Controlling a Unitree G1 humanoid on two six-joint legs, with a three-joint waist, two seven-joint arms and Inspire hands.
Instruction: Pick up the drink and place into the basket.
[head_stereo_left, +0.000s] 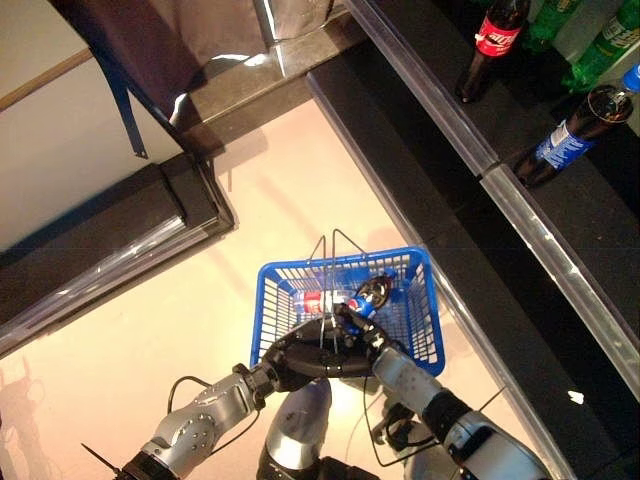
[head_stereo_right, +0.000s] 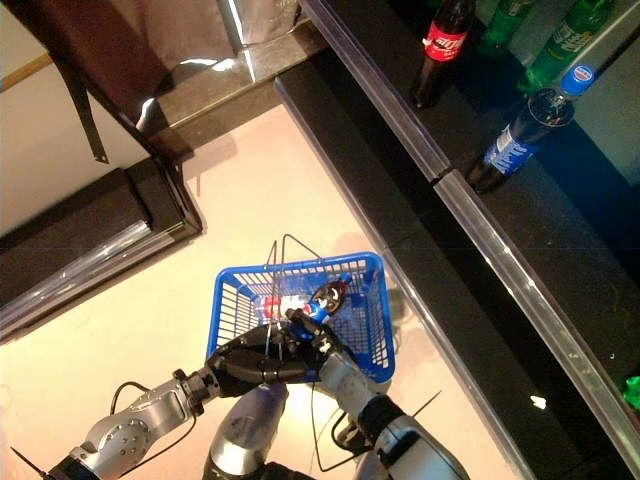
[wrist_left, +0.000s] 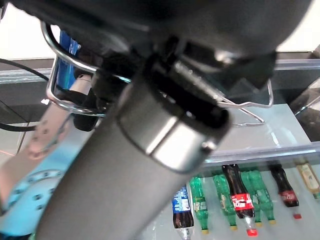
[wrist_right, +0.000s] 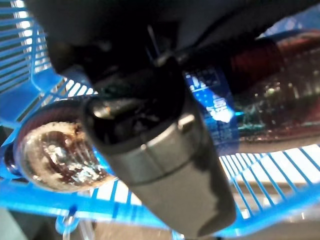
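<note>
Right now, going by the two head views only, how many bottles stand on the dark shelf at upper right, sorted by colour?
Red-label cola bottle: 1
Blue-label cola bottle: 1
Green bottles: 2
Total: 4

Dark shelf (head_stereo_left: 590, 215) ran along the right with a clear front rail (head_stereo_left: 520, 215). On it: red-label cola bottle (head_stereo_left: 492, 45), blue-label cola bottle (head_stereo_left: 572, 135), green bottles (head_stereo_left: 600, 50) behind.
</note>
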